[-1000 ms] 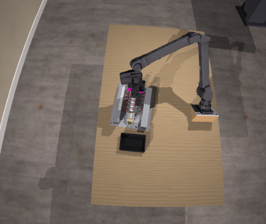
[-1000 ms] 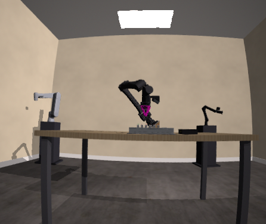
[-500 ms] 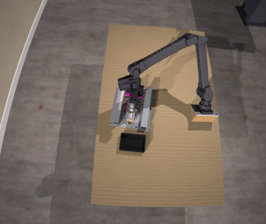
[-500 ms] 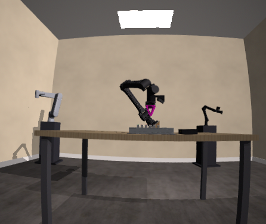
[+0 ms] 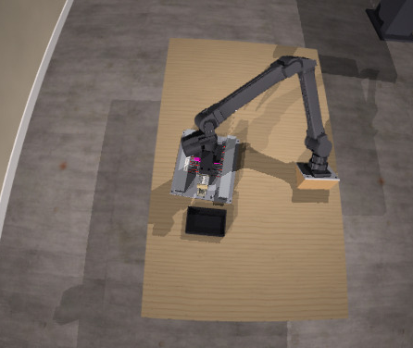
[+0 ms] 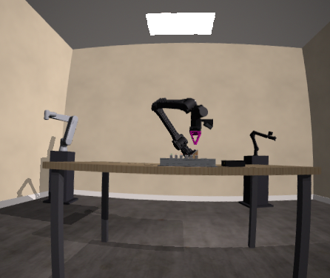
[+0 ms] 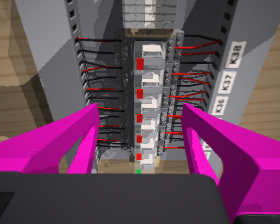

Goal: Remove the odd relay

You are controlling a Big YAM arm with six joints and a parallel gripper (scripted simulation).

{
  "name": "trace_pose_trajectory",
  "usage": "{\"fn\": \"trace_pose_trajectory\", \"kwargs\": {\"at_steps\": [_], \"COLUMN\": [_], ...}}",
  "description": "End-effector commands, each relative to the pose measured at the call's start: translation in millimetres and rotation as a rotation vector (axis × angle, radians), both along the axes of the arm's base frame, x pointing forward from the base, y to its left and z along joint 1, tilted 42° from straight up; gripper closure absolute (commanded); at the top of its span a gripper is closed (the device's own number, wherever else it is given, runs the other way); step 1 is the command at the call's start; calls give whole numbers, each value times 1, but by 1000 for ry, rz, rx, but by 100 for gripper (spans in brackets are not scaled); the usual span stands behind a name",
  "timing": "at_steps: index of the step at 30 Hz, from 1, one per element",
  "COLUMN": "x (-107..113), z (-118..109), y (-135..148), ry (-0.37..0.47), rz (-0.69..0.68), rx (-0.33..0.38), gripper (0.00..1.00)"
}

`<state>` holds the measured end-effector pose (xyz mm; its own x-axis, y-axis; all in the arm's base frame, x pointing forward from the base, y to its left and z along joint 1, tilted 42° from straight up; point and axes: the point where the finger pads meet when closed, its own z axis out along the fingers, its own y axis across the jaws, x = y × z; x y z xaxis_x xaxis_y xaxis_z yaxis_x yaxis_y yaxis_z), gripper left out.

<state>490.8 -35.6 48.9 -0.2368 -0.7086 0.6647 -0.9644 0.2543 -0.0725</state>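
Observation:
A grey relay panel lies on the wooden bench. In the wrist view a row of white relays (image 7: 148,100) runs down its middle, several with red test buttons (image 7: 140,63). One green test button (image 7: 138,171) shows at the near end of the row, mostly hidden by my gripper body. My gripper (image 7: 140,111) has magenta fingers; it is open and empty and hangs above the row with nothing between the fingers. From the side it (image 6: 195,137) is well above the panel (image 6: 188,161). The black tray (image 5: 206,221) stands open side up just past the panel's near end.
Red and black wires run out on both sides of the relays. Labels K36 to K38 (image 7: 228,80) mark the panel's right rail in the wrist view. The arm's base (image 5: 317,176) sits on a wooden block at the bench's right side. Other robot arms stand off the bench.

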Motion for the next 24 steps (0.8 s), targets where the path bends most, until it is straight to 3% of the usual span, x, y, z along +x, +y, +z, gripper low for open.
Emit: {"fn": "trace_pose_trajectory", "kwargs": {"at_steps": [1, 24], "x": [18, 15], "z": [18, 18], "y": [15, 14], "ry": [-71, -61], "rz": [9, 18], "rx": [11, 11], "gripper": [41, 41]}}
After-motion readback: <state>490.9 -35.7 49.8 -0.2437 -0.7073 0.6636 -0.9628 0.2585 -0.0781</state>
